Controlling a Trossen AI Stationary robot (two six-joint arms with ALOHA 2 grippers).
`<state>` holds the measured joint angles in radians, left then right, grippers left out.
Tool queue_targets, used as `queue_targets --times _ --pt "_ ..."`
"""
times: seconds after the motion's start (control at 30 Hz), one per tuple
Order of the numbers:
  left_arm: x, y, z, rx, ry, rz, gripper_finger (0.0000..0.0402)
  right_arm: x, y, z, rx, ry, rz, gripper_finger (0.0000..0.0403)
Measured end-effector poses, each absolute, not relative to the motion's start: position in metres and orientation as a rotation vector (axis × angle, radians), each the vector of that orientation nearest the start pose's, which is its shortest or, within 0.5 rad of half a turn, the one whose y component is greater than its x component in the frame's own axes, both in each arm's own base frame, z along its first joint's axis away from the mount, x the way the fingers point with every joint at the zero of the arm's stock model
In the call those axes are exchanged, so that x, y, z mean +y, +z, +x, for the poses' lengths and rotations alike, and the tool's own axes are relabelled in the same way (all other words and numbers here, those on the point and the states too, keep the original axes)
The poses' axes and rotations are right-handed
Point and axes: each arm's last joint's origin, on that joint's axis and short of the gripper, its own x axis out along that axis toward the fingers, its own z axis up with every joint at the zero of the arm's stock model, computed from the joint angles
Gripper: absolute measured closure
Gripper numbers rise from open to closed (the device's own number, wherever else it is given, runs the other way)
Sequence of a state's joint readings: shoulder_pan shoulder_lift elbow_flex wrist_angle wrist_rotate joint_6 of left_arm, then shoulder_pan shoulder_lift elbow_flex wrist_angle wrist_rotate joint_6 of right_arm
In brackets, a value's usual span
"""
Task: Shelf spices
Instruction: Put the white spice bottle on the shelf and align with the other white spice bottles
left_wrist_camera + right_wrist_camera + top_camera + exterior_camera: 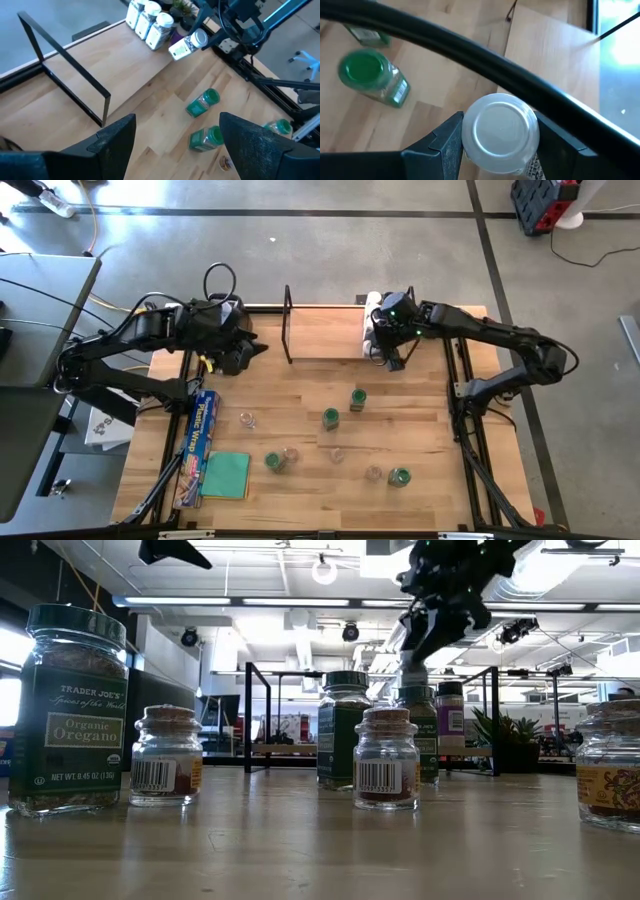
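The shelf [325,332] is a light wooden board with black end frames at the table's far middle. Three white-lidded jars [372,320] stand on its right end. My right gripper [393,348] is shut on a silver-lidded jar [500,131] by the shelf's right end frame [470,55]. My left gripper [243,348] is open and empty, left of the shelf. Several green-lidded jars [330,418] and small clear jars [247,420] stand on the table nearer the front. The low view shows an oregano jar [70,710] close up. My right gripper pinches the jar's body just below the lid [470,150] between its two fingers, one on each side. The jar is lifted clear of the table and tilted, its lid [199,38] turned toward the wrist, beside the shelf's right end.
A blue plastic wrap box [200,438] and a green cloth [228,475] lie at the table's front left. A small potted plant [510,735] stands behind the shelf's right end. The shelf board's left and middle [100,65] are bare.
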<state>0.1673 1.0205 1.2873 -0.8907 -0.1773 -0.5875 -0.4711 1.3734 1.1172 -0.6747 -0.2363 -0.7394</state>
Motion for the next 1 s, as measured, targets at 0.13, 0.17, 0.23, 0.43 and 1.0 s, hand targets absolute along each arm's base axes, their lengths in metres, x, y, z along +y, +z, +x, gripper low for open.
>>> queue_targets --times 0.13,0.17,0.23,0.43,1.0 --pt "0.036 0.393 0.182 0.513 0.522 -0.569 0.0119 -0.127 0.270 0.253 0.914 0.120 -0.373 0.0211" --pt "0.036 0.393 0.183 0.513 0.523 -0.572 0.0119 -0.129 0.267 0.253 0.921 0.124 -0.376 0.0211" --pt "0.037 0.393 0.184 0.501 0.522 -0.577 0.0119 -0.132 0.261 0.253 0.940 0.133 -0.373 0.0211" --pt "0.037 0.394 0.184 0.492 0.526 -0.576 0.0119 -0.134 0.256 0.254 0.942 0.130 -0.371 0.0210" --pt "0.038 0.394 0.184 0.477 0.563 -0.578 0.0119 -0.148 0.256 0.247 0.951 0.078 -0.356 0.0189"
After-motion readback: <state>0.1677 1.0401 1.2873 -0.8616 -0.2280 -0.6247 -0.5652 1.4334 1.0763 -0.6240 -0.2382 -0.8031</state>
